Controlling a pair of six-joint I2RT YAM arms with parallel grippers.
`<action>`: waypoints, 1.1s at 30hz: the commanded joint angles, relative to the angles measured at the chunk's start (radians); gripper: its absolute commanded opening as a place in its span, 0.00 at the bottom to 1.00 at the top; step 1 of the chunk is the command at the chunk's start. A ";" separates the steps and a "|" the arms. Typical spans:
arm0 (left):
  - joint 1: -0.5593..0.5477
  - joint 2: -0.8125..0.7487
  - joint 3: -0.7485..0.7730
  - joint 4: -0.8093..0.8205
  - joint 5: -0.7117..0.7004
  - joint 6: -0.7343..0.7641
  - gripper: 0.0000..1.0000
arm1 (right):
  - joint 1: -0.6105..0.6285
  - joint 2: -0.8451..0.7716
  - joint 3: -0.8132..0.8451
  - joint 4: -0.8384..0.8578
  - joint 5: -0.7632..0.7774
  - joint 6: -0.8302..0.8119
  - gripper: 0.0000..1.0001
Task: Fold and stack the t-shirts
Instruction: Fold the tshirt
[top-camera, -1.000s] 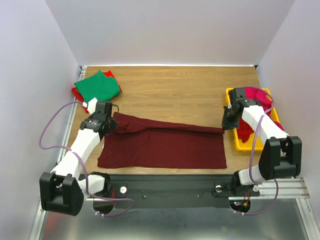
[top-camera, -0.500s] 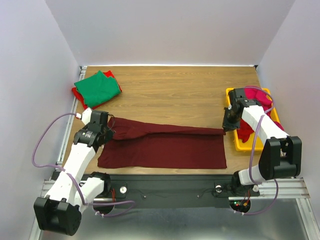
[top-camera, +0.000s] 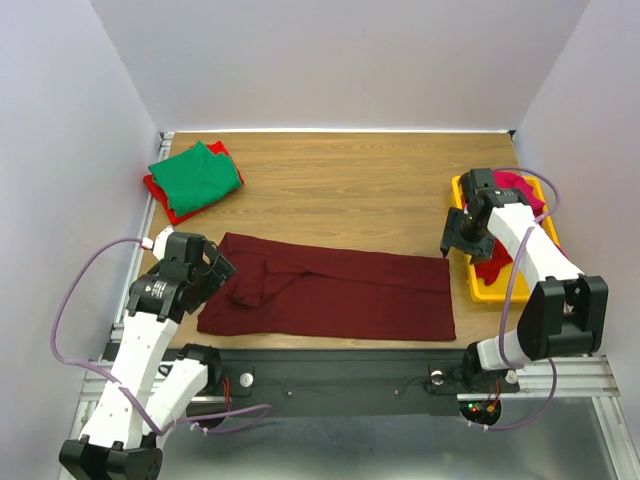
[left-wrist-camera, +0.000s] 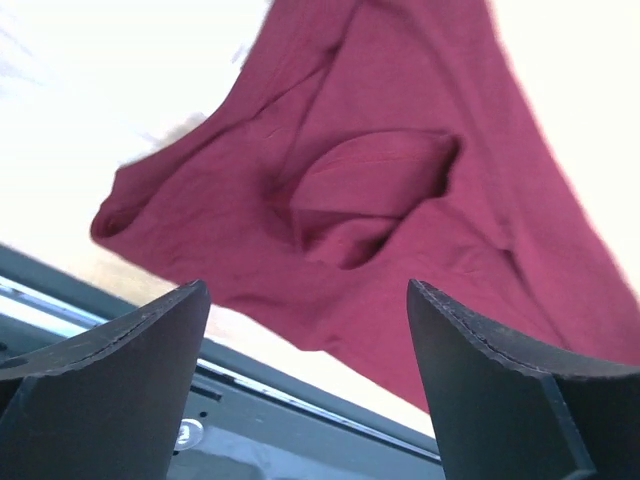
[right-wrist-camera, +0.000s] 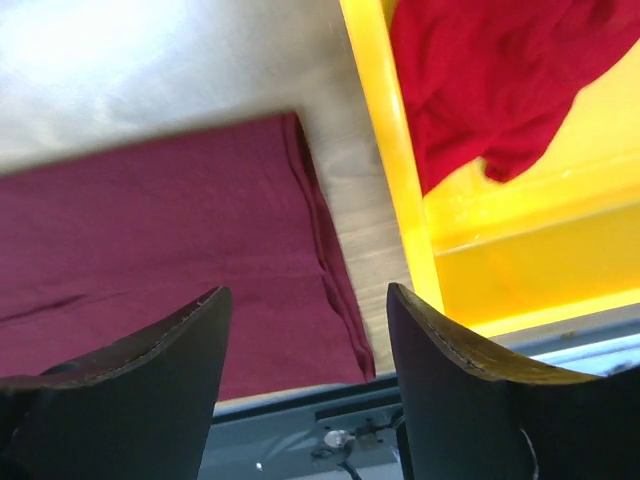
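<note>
A dark maroon t-shirt (top-camera: 340, 295) lies folded lengthwise along the table's near edge, with a sleeve bunched at its left end (left-wrist-camera: 370, 200). My left gripper (top-camera: 212, 268) hovers just off that left end, open, with nothing between its fingers (left-wrist-camera: 308, 292). My right gripper (top-camera: 457, 237) is open above the shirt's right end (right-wrist-camera: 150, 250) and holds nothing (right-wrist-camera: 308, 292). A folded green t-shirt (top-camera: 195, 173) rests on a red one (top-camera: 160, 192) at the back left.
A yellow tray (top-camera: 485, 291) stands at the right edge, its rim (right-wrist-camera: 385, 130) close beside my right gripper. It holds a crumpled red shirt (right-wrist-camera: 480, 80) and a pink one (top-camera: 515, 186). The black base rail (top-camera: 330, 372) runs just below the maroon shirt.
Both grippers have opened and let go of the maroon shirt's lifted edge, which now lies flat. My left arm has drawn back towards the near left; my right gripper has risen slightly.
</note>
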 joint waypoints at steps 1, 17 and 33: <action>0.003 0.066 0.057 0.085 0.006 0.064 0.93 | 0.021 -0.037 0.115 0.002 0.007 -0.004 0.69; 0.049 0.874 0.348 0.538 0.120 0.251 0.98 | 0.648 0.464 0.604 0.375 -0.249 -0.030 0.57; 0.131 1.045 0.319 0.592 0.253 0.335 0.98 | 0.868 0.745 0.788 0.532 -0.332 -0.088 0.56</action>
